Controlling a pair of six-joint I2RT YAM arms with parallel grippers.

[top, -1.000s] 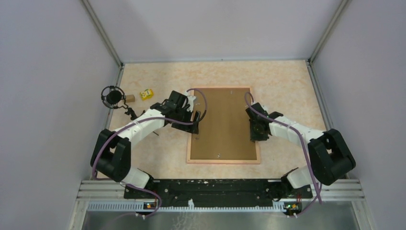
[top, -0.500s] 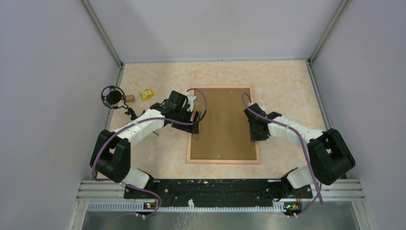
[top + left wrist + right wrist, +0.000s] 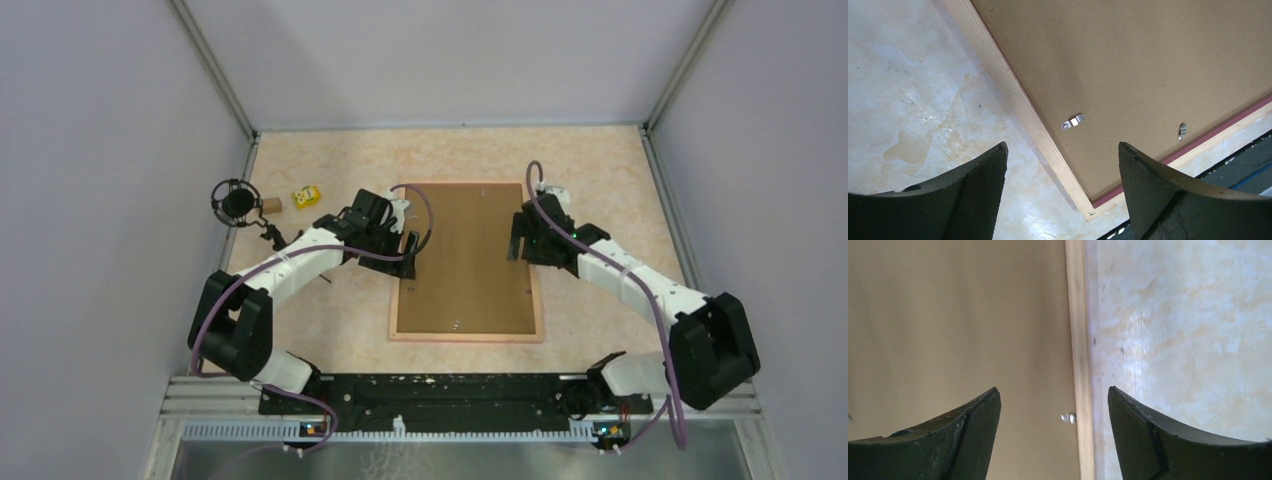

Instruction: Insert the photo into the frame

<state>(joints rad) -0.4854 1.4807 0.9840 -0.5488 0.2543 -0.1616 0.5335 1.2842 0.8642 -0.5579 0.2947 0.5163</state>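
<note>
My left tool (image 3: 1062,146) and right tool (image 3: 1053,389) hover spread over the side rails of the thin salmon-pink frame (image 3: 465,338), face down on the worktop (image 3: 600,170) with its brown cardboard backing board (image 3: 465,260) seated and the photo hidden, so I judge turning the metal clips (image 3: 1073,121) comes next.

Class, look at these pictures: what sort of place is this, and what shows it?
Probably a robotics lab cell: plain grey panel walls box in a marbled table, and two arms are bolted to a mounting rail at its near edge.
</note>
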